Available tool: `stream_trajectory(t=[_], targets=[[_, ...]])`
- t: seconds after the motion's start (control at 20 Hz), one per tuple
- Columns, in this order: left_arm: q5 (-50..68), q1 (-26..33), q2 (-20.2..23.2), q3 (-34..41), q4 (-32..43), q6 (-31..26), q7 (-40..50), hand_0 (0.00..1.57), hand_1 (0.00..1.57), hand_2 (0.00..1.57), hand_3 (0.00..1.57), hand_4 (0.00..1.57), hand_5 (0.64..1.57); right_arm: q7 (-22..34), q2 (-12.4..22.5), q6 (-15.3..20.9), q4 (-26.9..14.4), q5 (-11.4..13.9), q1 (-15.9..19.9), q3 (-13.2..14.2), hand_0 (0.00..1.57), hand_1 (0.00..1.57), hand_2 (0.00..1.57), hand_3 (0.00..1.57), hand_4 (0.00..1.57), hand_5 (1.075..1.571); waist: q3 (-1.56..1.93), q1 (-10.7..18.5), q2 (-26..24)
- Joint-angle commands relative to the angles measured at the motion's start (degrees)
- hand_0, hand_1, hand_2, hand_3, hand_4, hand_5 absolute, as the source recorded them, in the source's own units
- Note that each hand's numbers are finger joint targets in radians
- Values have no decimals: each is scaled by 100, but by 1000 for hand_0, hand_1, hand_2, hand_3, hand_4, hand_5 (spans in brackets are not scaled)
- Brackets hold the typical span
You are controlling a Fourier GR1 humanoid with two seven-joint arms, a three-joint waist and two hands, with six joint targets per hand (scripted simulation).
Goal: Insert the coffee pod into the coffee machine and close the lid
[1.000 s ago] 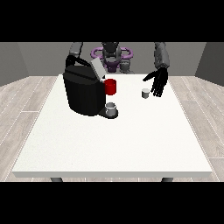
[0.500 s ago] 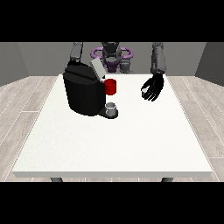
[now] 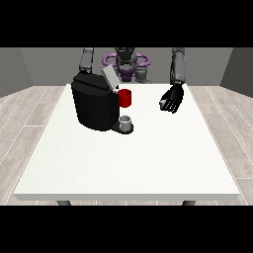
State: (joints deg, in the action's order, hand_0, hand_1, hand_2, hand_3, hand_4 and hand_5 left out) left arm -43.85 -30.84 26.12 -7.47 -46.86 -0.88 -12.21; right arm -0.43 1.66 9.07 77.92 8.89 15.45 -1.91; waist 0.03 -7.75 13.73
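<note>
The black coffee machine (image 3: 96, 105) stands on the table's left half, its grey lid (image 3: 109, 78) tilted up and open. A red part (image 3: 125, 98) sticks out of its front, over a small grey cup (image 3: 126, 121) on the drip tray. The hand at the view's right (image 3: 172, 99) hangs above the table to the right of the machine, fingers curled. The coffee pod is inside that hand and I can barely see it. The arm at the view's left (image 3: 86, 60) comes down behind the machine, which hides its hand.
The white table (image 3: 128, 163) stretches wide towards the camera. The robot's body (image 3: 126, 62) stands behind the far edge. Wooden floor surrounds the table.
One second ago the white pod stood on the table beside the hand at the view's right. That hand has closed round it but not lifted it yet; the pod is still on the table.
</note>
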Motion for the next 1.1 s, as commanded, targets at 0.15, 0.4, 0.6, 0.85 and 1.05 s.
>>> stream_trajectory(t=[0.15, 0.4, 0.6, 0.85, 1.05], targets=[[-429, -251, 17, -56, 553, -359, -80, 760, 760, 978, 856, 400, 1571, 9, -45, -48, -402, -53, -63, 81, 0, 0, 0, 0, 0, 1571, -4, 40, -265], [-617, -104, -279, -9, 833, -9, -362, 1124, 1124, 1198, 1089, 394, 1571, -240, -72, -155, -480, -188, -285, 125, 0, 0, 0, 0, 0, 1571, -5, -4, -483], [-278, -546, -303, 350, 740, -20, -664, 1369, 1369, 1368, 1298, 482, 1571, -120, 30, 226, -690, 219, 97, 129, 0, 0, 0, 0, 0, 1571, -7, 120, -208], [-166, -480, -795, 272, 537, -597, -377, 1447, 1447, 1431, 1354, 530, 1571, 85, -20, 353, -1057, 259, -38, 209, 0, 0, 0, 0, 0, 1571, -3, 324, -854], [48, -1172, -550, 333, 261, -1823, -73, 1375, 1375, 1381, 1327, 490, 1571, -125, -34, 448, -1459, 297, -124, 280, 0, 0, 0, 0, 0, 1571, 0, 378, -1155]])
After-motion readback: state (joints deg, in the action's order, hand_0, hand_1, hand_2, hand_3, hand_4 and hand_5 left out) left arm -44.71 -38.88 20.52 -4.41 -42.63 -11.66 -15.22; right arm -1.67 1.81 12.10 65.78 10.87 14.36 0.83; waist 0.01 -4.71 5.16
